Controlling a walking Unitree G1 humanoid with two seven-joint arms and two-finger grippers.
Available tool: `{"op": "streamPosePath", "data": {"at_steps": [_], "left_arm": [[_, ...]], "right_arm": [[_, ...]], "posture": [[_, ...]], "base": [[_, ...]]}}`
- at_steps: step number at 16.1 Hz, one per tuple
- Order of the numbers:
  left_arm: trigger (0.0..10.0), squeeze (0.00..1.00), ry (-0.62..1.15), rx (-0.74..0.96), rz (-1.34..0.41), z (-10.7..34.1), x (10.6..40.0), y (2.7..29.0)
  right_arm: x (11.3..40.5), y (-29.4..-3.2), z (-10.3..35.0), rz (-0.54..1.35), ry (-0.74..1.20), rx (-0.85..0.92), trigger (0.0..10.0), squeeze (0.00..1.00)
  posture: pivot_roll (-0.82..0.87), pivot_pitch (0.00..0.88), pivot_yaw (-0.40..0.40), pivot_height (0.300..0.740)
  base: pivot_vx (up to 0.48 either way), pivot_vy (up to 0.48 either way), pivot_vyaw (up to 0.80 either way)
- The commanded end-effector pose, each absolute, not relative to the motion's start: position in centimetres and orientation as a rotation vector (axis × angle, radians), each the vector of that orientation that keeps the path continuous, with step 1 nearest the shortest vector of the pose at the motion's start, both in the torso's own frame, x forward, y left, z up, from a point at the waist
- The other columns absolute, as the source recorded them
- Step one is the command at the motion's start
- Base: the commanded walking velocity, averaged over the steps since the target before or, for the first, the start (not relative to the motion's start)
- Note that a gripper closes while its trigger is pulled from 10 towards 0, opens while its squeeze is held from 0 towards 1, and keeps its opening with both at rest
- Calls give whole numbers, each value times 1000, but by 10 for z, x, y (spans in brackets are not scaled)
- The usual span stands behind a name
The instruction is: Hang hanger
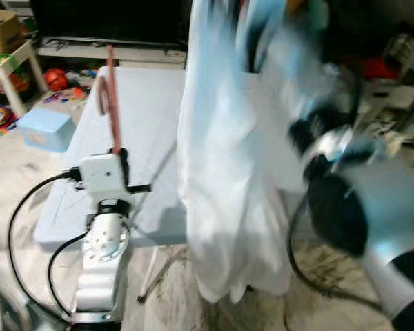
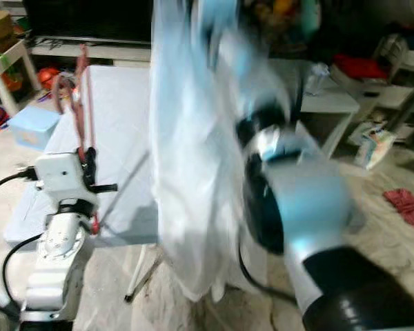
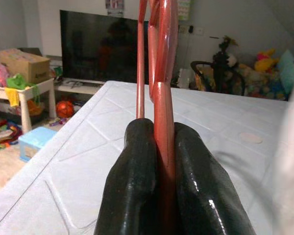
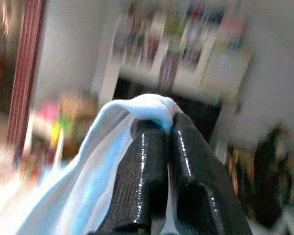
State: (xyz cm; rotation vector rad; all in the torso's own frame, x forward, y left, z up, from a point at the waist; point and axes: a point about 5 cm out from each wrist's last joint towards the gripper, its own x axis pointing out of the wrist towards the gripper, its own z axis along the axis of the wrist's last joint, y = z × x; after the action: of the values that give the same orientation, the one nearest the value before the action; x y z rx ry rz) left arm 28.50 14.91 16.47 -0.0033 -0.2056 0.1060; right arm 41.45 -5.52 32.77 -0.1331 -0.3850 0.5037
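You have both pieces in hand but nothing is hung yet, as far as I can judge. Low in the left of the frame, your left tool point(image 3: 159, 161) is pinched on the red hanger point(image 1: 112, 96), which stands upright over the pale table point(image 1: 148, 124). At centre, the right tool point(image 4: 159, 147) is pressed together on a pale blue-white garment point(image 1: 228, 172), blurred and dangling. The hanger looks thin, glossy, hook at the side.

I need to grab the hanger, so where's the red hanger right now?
The red hanger stands upright in the left gripper, on the robot's left over the light blue table, beside the pale garment.
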Motion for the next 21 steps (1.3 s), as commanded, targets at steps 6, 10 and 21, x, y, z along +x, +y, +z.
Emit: {"op": "streamPosePath", "data": {"at_steps": [6,10,21], "left_arm": [[10000,0,-197,1,52,165,290,139],[10000,0,-160,29,40,158,293,139],[10000,0,-102,55,13,147,289,147]], "right_arm": [[416,-123,225,598,54,-425,10000,1000],[407,-138,208,720,127,-433,10000,1000],[349,-170,167,1066,276,-254,10000,1000]], "posture": [[123,0,-89,740],[117,0,-70,740],[116,0,-44,740]], "base": [[0,0,0],[0,0,0],[0,0,0]]}}
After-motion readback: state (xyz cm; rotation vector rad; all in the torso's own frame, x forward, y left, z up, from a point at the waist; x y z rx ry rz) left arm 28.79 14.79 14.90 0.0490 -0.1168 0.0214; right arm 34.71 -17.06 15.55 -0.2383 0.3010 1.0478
